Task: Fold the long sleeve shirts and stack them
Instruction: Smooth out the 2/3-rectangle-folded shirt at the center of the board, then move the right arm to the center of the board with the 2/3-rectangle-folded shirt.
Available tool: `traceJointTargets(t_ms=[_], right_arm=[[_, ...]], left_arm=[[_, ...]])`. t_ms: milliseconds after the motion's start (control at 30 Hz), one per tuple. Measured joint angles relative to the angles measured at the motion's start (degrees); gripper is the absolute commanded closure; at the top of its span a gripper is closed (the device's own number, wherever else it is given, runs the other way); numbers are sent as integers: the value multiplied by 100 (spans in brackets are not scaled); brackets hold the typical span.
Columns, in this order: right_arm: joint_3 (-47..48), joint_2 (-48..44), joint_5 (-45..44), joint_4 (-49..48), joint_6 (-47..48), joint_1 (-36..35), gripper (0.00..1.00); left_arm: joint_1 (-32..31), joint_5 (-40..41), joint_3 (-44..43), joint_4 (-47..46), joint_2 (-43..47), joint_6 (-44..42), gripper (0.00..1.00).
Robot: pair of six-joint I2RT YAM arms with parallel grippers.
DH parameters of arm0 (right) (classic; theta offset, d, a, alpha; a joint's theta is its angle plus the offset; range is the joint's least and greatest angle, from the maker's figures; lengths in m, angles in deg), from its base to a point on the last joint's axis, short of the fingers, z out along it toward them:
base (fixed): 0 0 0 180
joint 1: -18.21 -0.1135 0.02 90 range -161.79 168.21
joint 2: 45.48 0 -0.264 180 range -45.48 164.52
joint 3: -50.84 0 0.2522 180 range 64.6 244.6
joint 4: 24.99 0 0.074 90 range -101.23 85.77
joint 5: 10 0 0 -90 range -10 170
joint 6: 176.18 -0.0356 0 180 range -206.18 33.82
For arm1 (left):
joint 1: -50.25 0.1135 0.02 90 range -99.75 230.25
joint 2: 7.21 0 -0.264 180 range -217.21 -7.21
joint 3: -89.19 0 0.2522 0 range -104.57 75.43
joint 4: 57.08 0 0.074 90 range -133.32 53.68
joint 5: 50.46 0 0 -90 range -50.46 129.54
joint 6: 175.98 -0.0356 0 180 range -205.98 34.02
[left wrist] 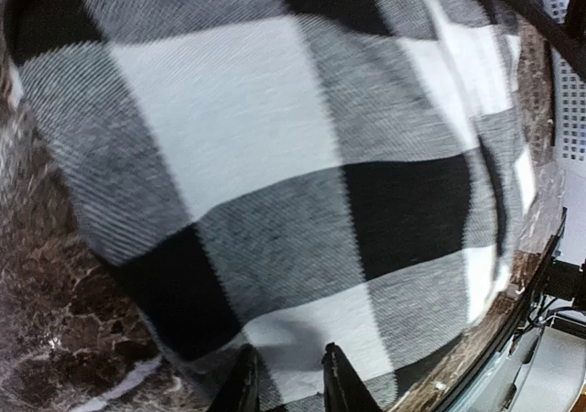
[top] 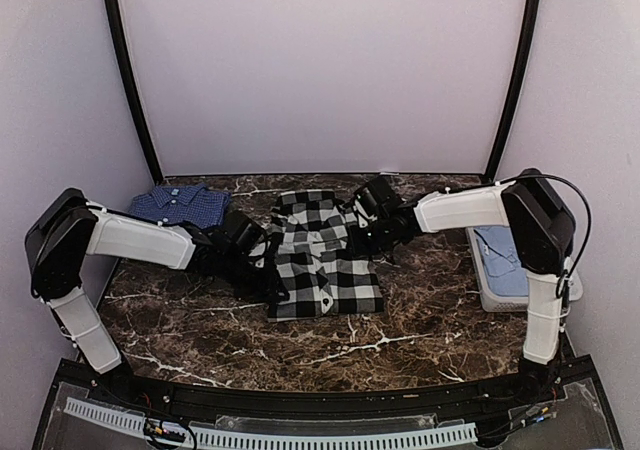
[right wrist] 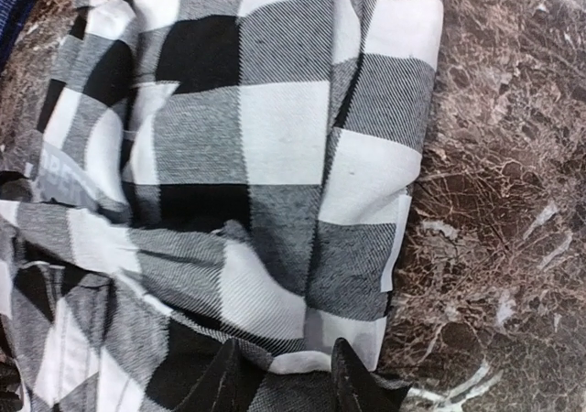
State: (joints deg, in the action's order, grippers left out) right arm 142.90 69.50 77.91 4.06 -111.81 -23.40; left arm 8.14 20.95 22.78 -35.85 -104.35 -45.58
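Note:
The black-and-white checked shirt lies partly folded at the table's middle. The dark blue shirt lies folded at the back left. My left gripper is at the checked shirt's left edge. In the left wrist view its jaws stand a little apart, low over the checked cloth, which fills the view. My right gripper is at the shirt's right edge. In the right wrist view its jaws stand apart, straddling the shirt's white hem. A corner of the blue shirt shows there too.
A white slotted basket with light blue cloth inside stands at the right edge of the marble table; it also shows in the left wrist view. Bare marble lies right of the shirt.

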Motion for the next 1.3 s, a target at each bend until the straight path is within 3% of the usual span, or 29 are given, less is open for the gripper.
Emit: traceJointTargets(t_ms=[467,767,967,1133,1300], right_arm=[[168,446,271,-162,157,98,54],[-664,-1187,286,-7,127,9,54],[-901,-1609,264,20,26,-898,57],[-739,-990,46,243,-50,-1709,58],[-599,-337,-223,498,-153,-2000,58]], left_arm=[[15,42,223,-111,-144,98,77],[15,280,227,317,63,22,77],[15,374,284,706,310,-33,77],[15,439,363,916,560,-35,77],[22,457,527,1038,935,-28,76]])
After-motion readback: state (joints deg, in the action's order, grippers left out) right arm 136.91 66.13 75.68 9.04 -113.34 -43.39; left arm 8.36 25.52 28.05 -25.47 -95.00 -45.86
